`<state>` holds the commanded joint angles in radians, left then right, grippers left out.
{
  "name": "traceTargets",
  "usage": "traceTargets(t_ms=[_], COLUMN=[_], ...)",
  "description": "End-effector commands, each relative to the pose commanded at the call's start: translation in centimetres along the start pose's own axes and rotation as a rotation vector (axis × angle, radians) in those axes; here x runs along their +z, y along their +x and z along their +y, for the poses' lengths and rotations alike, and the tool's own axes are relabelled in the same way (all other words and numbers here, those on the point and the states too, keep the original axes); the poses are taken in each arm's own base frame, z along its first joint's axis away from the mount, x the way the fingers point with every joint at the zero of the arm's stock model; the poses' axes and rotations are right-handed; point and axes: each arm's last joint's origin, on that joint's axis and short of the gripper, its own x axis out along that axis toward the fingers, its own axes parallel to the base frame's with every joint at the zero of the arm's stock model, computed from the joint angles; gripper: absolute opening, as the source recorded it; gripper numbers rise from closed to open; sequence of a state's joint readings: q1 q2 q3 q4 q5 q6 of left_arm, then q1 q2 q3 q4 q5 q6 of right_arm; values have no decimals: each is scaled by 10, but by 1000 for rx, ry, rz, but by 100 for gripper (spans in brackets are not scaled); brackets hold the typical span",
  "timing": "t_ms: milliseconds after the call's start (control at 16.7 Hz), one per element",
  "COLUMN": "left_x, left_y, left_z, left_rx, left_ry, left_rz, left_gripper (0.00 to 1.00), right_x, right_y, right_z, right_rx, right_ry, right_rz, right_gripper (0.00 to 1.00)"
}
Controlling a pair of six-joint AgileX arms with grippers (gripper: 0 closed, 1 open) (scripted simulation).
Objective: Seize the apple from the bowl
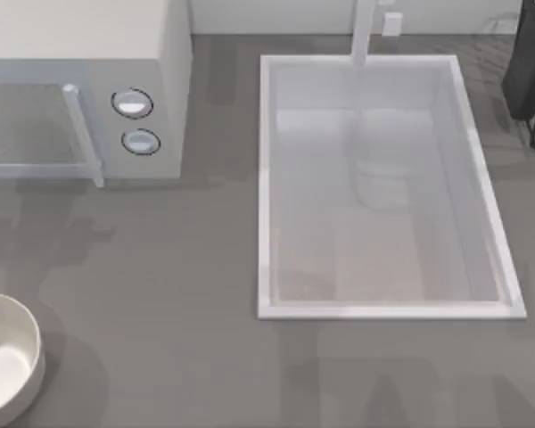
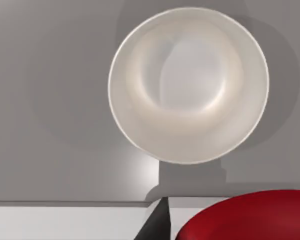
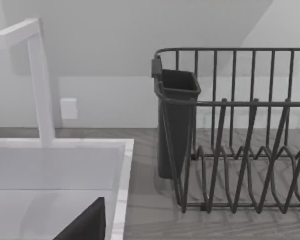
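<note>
The white bowl [image 1: 31, 325] sits at the table's front left edge, partly cut off, and nothing lies in it. In the left wrist view the bowl [image 2: 111, 90] is seen from straight above, its pale inside bare. The glossy red apple [image 2: 250, 217] looms close to that camera, raised well above the table and off to one side of the bowl. My left gripper [image 2: 160, 226] holds it there. A dark part of my right gripper [image 3: 85, 225] hangs over the sink's corner, near the dish rack.
A white microwave [image 1: 80, 89] with two knobs stands at the back left. The large white sink [image 1: 266, 178] with its faucet [image 1: 364, 31] takes up the middle right. A dark wire dish rack [image 3: 240, 130] with a cutlery cup [image 3: 177, 120] stands at the back right [image 1: 530, 71].
</note>
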<state>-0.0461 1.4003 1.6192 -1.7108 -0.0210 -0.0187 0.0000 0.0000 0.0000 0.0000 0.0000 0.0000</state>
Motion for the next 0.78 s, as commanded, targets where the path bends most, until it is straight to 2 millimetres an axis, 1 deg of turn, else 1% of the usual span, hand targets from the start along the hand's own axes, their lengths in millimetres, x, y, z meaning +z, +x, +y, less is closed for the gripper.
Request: traceTargets(t_ms=[240,360,420,480,600,780], left_x=[2,12,20,29,46,60], left_y=[2,8,14,21,39,71], left_z=[0,-8,-17,-29,-61,-123], left_rx=[1,-3,-6,-9,-15,-18], left_ry=[-2,-2,-2,-3,-4,-6], left_rz=[4,13,21,28,44,66], left_gripper=[0,0,0,0,0,0], right_x=[0,0,0,0,0,0], right_y=[0,0,0,0,0,0], right_z=[0,0,0,0,0,0], right_rx=[0,0,0,0,0,0], right_ry=[0,0,0,0,0,0], right_rz=[0,0,0,0,0,0], right_gripper=[100,100,100,100,100,100])
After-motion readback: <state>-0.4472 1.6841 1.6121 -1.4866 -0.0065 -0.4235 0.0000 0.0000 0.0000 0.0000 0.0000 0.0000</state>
